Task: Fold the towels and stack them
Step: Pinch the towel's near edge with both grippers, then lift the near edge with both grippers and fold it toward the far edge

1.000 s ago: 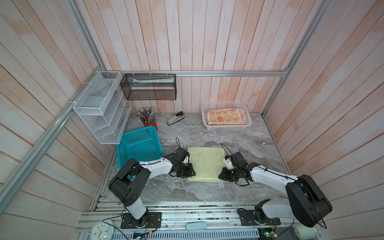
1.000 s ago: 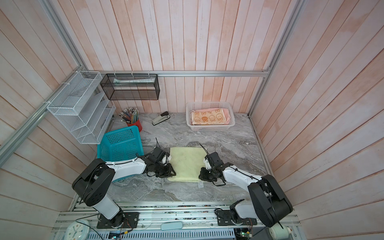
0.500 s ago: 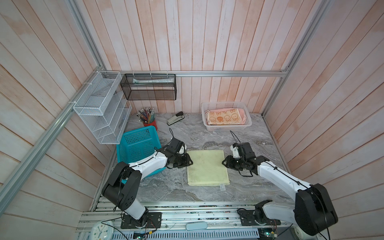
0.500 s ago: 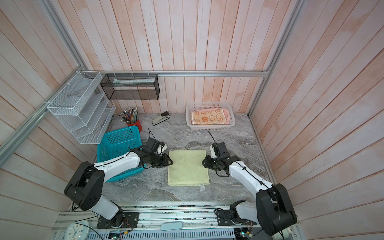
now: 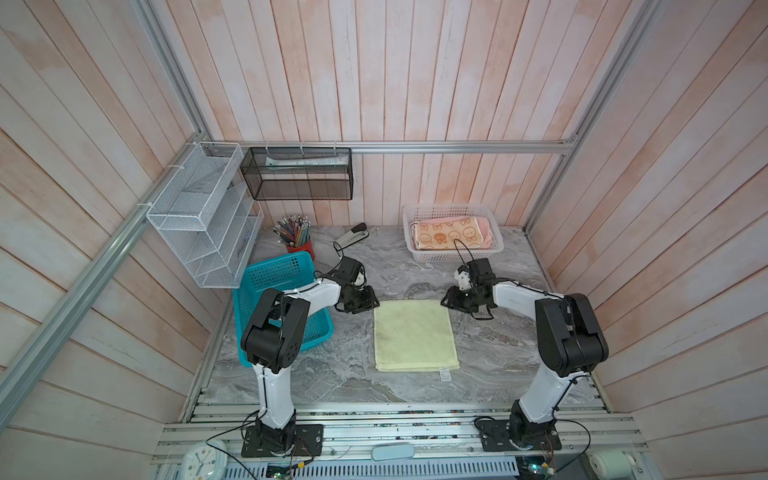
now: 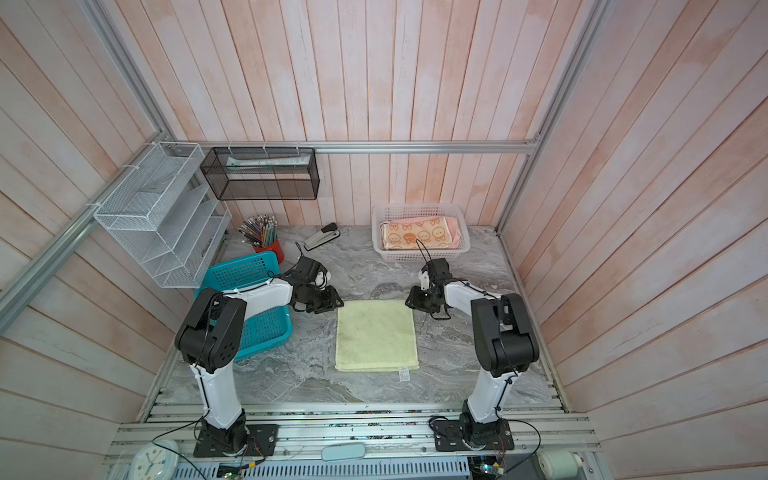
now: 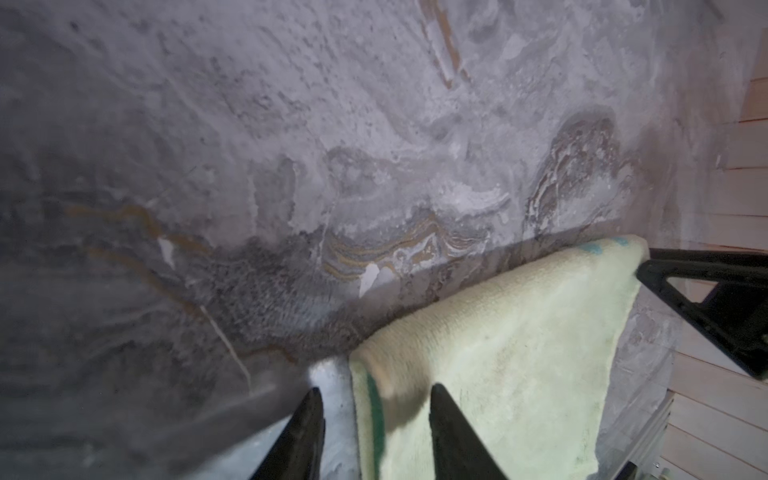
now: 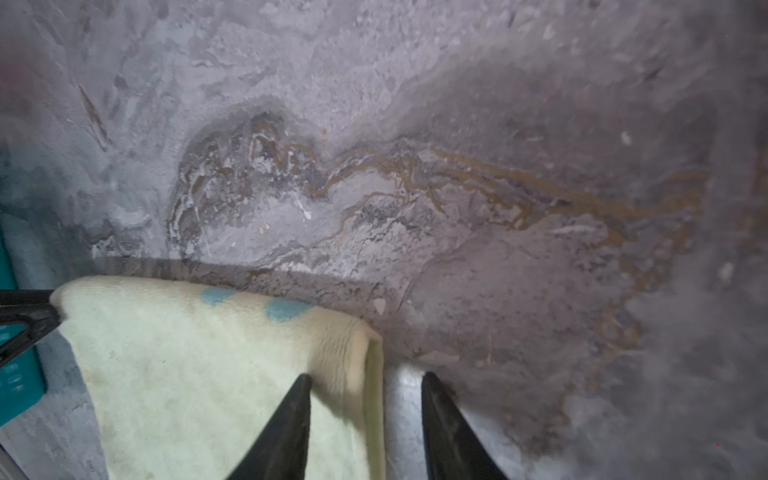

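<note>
Yellow towel (image 5: 413, 334): folded flat, middle of worktop (image 5: 324, 376), nearer front edge.
Left gripper (image 5: 372, 302): jaws apart, empty, at its far-left corner.
Right gripper (image 5: 446, 300): jaws apart, empty, far-right corner.
Bunny towel (image 5: 446, 235): folded in basket (image 5: 457, 257), back-right corner.
Remaining: likely another fold, then stacking.

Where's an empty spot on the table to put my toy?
Bare grey marble table lies in front of the folded pale yellow towel and beside it on the right. Back-left is crowded: teal plastic basket, red pencil cup, grey stapler.

basket (image 5: 270, 276) left; right of towel (image 5: 415, 336) bare
</note>
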You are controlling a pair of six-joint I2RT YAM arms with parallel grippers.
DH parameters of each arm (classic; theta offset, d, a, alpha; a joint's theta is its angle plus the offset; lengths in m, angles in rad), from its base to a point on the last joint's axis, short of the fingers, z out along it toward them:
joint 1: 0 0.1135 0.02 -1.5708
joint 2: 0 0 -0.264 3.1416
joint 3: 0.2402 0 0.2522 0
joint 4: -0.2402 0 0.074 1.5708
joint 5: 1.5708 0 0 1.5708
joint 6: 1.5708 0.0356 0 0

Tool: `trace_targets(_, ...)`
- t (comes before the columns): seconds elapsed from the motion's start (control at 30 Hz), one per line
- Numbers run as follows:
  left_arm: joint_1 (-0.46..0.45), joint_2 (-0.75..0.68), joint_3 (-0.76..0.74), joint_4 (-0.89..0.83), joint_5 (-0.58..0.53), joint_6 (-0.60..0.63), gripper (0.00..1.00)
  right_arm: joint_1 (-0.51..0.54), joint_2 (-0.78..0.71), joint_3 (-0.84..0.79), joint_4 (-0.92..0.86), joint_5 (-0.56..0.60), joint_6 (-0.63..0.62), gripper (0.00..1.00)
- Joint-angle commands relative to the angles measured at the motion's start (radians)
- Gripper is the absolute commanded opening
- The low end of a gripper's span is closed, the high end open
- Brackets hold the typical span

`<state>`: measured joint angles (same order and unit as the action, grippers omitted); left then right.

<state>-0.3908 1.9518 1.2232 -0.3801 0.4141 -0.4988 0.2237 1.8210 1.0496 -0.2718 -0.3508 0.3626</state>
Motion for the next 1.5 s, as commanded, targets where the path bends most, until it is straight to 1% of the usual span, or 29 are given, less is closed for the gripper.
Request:
trace_targets(0.0, 0.013, 0.038, 0.034, -0.008, 0.014, 0.031, 0.45, -0.002, 0.045, 0.033, 0.011, 0.005, -0.031, 0.45)
trace_targets(0.07, 0.016, 0.055, 0.04, -0.002, 0.031, 0.03, 0.44, -0.002, 0.067, 0.033, 0.024, 0.008, -0.037, 0.45)
trace_targets(0.13, 0.017, 0.07, 0.05, 0.006, 0.052, 0.03, 0.44, -0.002, 0.09, 0.036, 0.03, 0.0, -0.041, 0.4)
trace_targets(0.17, 0.017, 0.076, 0.054, 0.01, 0.064, 0.029, 0.41, -0.001, 0.097, 0.036, 0.033, -0.008, -0.041, 0.36)
trace_targets(0.23, 0.018, 0.085, 0.069, 0.012, 0.09, 0.027, 0.31, -0.001, 0.109, 0.041, 0.036, -0.027, -0.041, 0.26)
trace_targets(0.3, 0.017, 0.086, 0.08, 0.011, 0.105, 0.026, 0.25, 0.003, 0.108, 0.043, 0.036, -0.039, -0.042, 0.16)
trace_targets(0.4, 0.017, 0.077, 0.088, 0.023, 0.126, 0.034, 0.08, 0.011, 0.089, 0.042, 0.037, -0.04, -0.055, 0.01)
trace_targets(0.43, 0.018, 0.073, 0.09, 0.029, 0.134, 0.038, 0.02, 0.011, 0.081, 0.043, 0.033, -0.039, -0.061, 0.0)
trace_targets(0.47, 0.019, 0.071, 0.089, 0.035, 0.14, 0.04, 0.0, 0.011, 0.072, 0.046, 0.029, -0.035, -0.067, 0.0)
trace_targets(0.63, 0.02, 0.026, 0.092, 0.048, 0.16, 0.051, 0.0, 0.011, -0.006, 0.065, 0.006, -0.001, -0.086, 0.0)
trace_targets(0.83, 0.018, -0.097, 0.061, 0.078, 0.141, 0.065, 0.0, 0.009, -0.121, 0.083, -0.01, 0.025, -0.102, 0.0)
trace_targets(0.97, 0.017, -0.164, 0.026, 0.095, 0.137, 0.065, 0.0, 0.009, -0.17, 0.094, -0.032, 0.035, -0.114, 0.0)
trace_targets(1.1, 0.012, -0.201, -0.031, 0.106, 0.138, 0.06, 0.0, 0.008, -0.197, 0.053, -0.022, 0.03, -0.111, 0.0)
trace_targets(1.27, 0.013, -0.197, -0.106, 0.134, 0.156, 0.05, 0.0, 0.009, -0.218, -0.03, 0.022, 0.003, -0.089, 0.0)
trace_targets(1.47, 0.009, -0.263, -0.21, 0.222, 0.205, 0.039, 0.0, 0.021, -0.283, -0.104, 0.025, 0.003, -0.076, 0.0)
